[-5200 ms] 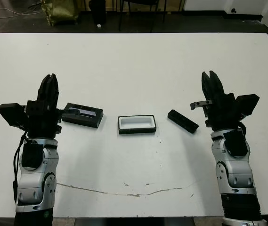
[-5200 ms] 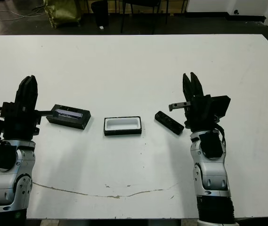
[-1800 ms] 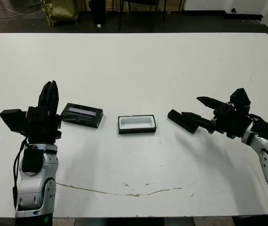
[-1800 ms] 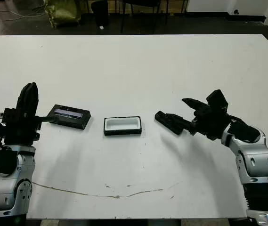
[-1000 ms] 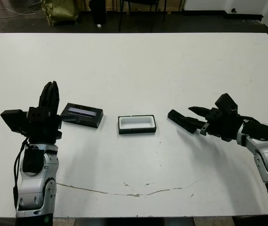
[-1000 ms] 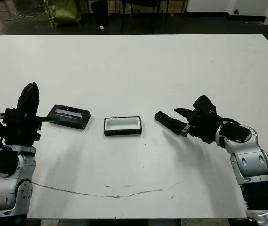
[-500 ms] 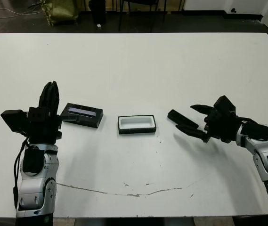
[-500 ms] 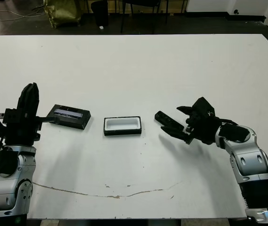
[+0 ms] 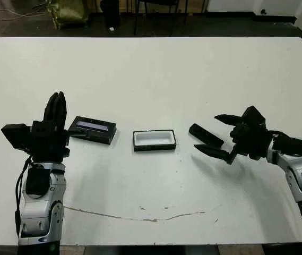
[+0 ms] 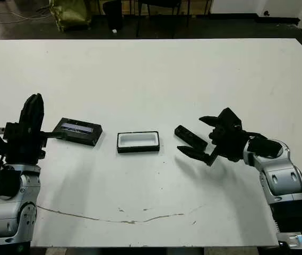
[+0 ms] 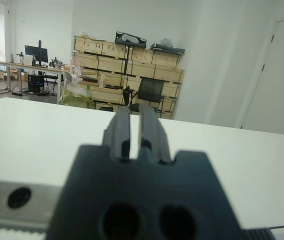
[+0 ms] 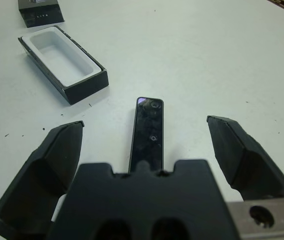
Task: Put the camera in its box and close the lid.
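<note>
The camera, a slim black bar, lies flat on the white table to the right of the box, a small black tray with a white lining and nothing in it. The lid, black with a pale strip, lies left of the box. My right gripper is open wide, one finger on each side of the camera; whether it touches the camera I cannot tell. My left gripper points forward and is shut, left of the lid, holding nothing.
A thin crack line runs along the table near its front edge. Beyond the far edge are a dark floor, chair legs and a bag. Wooden crates and an office chair show in the left wrist view.
My right arm has swung down from pointing forward and reached toward the camera. Its fingers have spread wider and now stand on both sides of it. The left arm, box, lid and camera have not moved.
</note>
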